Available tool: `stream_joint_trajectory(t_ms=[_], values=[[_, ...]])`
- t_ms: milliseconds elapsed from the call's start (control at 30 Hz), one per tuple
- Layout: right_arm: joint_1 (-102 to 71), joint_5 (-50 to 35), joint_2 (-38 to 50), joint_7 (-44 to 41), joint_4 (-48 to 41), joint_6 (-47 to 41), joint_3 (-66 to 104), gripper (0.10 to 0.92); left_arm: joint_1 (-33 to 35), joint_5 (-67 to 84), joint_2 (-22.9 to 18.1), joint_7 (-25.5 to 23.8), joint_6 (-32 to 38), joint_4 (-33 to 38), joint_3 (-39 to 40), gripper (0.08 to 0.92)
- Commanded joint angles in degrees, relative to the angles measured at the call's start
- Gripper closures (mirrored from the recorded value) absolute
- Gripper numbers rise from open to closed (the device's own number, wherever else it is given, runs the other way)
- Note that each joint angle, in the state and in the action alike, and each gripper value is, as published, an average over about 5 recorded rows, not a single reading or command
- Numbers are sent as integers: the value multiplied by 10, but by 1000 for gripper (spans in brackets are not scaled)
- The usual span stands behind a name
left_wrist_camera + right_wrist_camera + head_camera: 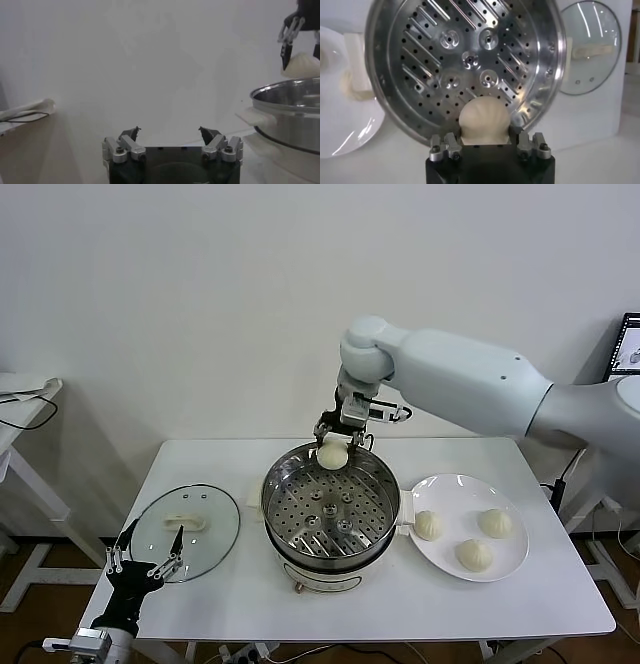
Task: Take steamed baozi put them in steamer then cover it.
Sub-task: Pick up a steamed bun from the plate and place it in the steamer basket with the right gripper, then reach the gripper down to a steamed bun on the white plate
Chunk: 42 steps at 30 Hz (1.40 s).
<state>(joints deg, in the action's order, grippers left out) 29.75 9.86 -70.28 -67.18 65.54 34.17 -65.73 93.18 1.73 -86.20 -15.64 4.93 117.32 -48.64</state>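
One baozi (333, 454) sits clamped between the fingers of the right gripper (340, 436), held just above the far rim of the steamer (280, 484), apparently so it can be lowered onto the bare perforated tray (330, 512). Three more buns (473, 539) wait on the white plate (505, 569) just right of the pot. Near the table's left front edge the left gripper (148, 559) hangs idle with jaws spread, close to the glass lid (186, 531), probably ready for covering.
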Motion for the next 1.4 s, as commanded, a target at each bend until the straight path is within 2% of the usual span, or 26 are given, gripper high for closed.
stream_joint_trajectory(t_ms=[33,767,867,1000,1067,1200,1400], values=[[-34,14,-22,3,-27,8,4,389,0,1,-1,-1,0,0,-3,177],[-60,33,-24,10,-44,6,8,385,-2,1,-2,1,1,-2,-3,177],[-61,34,-23,12,-42,5,7,344,-2,1,-3,1,1,-4,-4,177],[-56,28,-15,17,-31,2,6,244,-2,1,-4,1,1,-6,-3,177],[-45,17,-5,17,-18,-4,5,212,0,1,-5,1,1,-5,-3,177],[-3,-27,35,4,20,-26,-3,204,5,1,-7,2,2,1,-3,177],[100,-157,149,-31,120,-125,-50,203,14,-1,-9,3,3,14,-2,177]])
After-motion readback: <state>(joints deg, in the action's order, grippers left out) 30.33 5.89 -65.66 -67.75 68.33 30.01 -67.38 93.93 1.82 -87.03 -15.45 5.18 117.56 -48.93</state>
